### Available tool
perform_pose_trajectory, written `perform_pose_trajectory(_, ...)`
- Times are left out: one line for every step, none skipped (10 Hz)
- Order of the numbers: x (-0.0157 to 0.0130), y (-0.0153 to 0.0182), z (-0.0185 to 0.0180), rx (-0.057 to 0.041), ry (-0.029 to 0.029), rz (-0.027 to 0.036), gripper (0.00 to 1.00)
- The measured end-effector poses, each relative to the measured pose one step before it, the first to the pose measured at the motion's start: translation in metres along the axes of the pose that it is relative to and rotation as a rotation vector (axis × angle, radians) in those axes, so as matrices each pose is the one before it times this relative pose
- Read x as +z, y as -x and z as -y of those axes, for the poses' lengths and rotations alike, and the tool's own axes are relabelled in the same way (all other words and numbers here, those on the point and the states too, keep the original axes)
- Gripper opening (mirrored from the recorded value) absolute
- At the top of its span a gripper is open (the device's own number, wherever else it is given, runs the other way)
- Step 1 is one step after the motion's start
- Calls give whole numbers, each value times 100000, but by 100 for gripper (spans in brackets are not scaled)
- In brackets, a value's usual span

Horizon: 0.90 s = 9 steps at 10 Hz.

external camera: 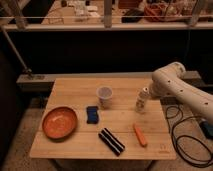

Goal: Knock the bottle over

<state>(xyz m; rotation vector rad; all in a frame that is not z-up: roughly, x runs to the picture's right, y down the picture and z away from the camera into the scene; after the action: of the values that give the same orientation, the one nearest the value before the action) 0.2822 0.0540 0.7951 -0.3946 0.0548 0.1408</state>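
Whitish plastic, the bottle [142,100] stands upright near the right edge of the table [70,91]; the tool [149,93] is right by its upper part. Whether it has hold of the bottle, and how open it is, I cannot tell.

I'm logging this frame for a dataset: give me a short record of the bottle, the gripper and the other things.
bottle: upright, right side of the table
gripper: right by the bottle's upper part; whether it grips the bottle and how open it is, can't tell
cup: upright, left of the bottle
bowl: orange, front left
sponge: blue, before the cup
black striped bar: front middle
orange stick: front right
task: bottle not yet down
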Motion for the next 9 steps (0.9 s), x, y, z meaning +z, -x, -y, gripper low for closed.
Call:
perform_pose_trajectory(117,57,92,204,-366,332,2)
perform_pose_trajectory(98,116,125,245,-443,372,2)
perform_pose_trajectory(151,91,181,298,-494,378,2)
perform_pose_trajectory(232,75,176,344,-537,377,2)
perform_pose_trajectory(194,18,139,317,-455,308,2)
perform_pose_trajectory(60,75,68,-45,-264,154,2)
perform_pose_trajectory(80,146,90,-142,-385,263,2)
perform_pose_trajectory(164,107,235,408,-566,154,2)
perform_pose_trajectory(136,210,184,-6,-425,213,2)
